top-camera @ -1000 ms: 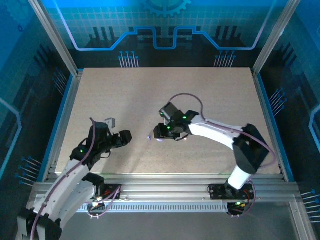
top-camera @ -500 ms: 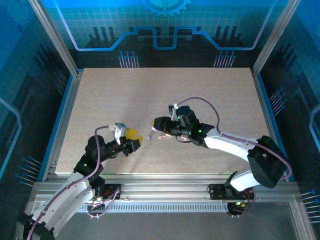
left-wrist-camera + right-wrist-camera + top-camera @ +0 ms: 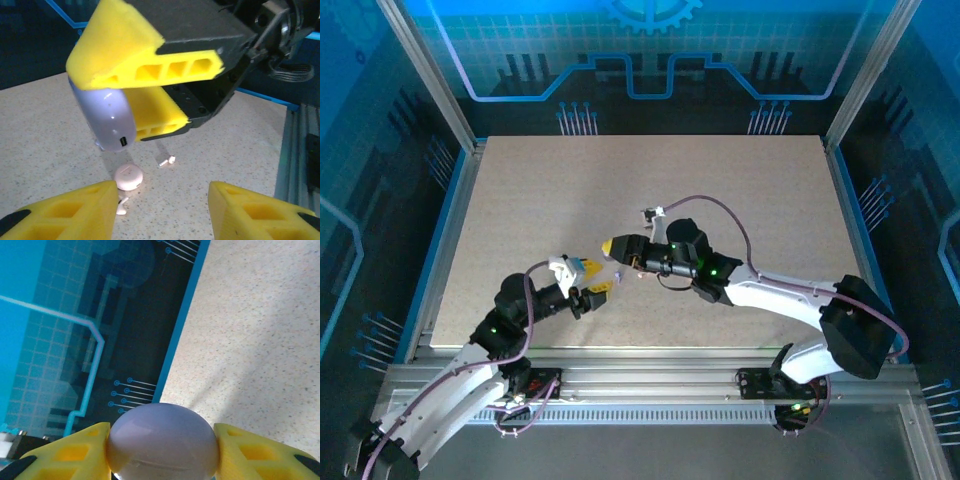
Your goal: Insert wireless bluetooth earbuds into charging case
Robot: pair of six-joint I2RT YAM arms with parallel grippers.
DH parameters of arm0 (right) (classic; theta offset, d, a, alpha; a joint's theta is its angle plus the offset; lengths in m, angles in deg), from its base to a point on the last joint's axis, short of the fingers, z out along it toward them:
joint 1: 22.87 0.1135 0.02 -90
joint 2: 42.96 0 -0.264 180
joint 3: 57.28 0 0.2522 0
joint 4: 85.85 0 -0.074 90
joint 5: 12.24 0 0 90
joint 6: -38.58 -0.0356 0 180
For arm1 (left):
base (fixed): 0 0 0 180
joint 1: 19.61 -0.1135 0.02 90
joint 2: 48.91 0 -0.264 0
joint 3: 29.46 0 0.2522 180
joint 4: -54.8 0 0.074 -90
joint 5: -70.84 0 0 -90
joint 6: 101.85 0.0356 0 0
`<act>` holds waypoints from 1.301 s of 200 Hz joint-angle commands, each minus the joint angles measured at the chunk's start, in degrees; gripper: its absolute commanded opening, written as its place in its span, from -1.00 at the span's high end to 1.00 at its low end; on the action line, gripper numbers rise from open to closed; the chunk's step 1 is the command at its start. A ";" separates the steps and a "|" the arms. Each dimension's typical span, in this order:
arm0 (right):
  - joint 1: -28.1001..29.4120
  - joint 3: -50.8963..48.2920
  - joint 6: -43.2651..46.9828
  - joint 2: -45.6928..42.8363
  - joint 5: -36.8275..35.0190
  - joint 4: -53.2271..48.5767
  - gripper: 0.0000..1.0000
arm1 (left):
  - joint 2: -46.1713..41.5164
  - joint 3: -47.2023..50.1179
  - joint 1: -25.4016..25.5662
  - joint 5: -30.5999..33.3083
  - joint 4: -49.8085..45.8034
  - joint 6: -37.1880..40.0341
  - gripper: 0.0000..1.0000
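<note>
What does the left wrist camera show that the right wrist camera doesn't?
Left wrist view: a pink case, one bud near it and a second bud closer in, on the table past the open, empty left gripper. Right wrist view: the blue patterned wall panel. Both: the lilac case clamped in the right gripper, and the table.

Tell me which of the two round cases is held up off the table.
The lilac case, gripped in the right hand above the table. The pale pink case lies flat on the table, untouched.
</note>
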 commanded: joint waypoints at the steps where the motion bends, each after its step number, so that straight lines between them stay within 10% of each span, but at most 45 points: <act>1: 1.50 0.41 -0.97 0.51 -0.53 3.44 0.07 | -0.24 0.01 0.58 2.40 2.63 1.55 0.01; 260: 5.10 1.44 -3.61 4.55 0.05 5.94 0.08 | -1.64 1.15 0.96 11.90 7.37 -5.63 0.32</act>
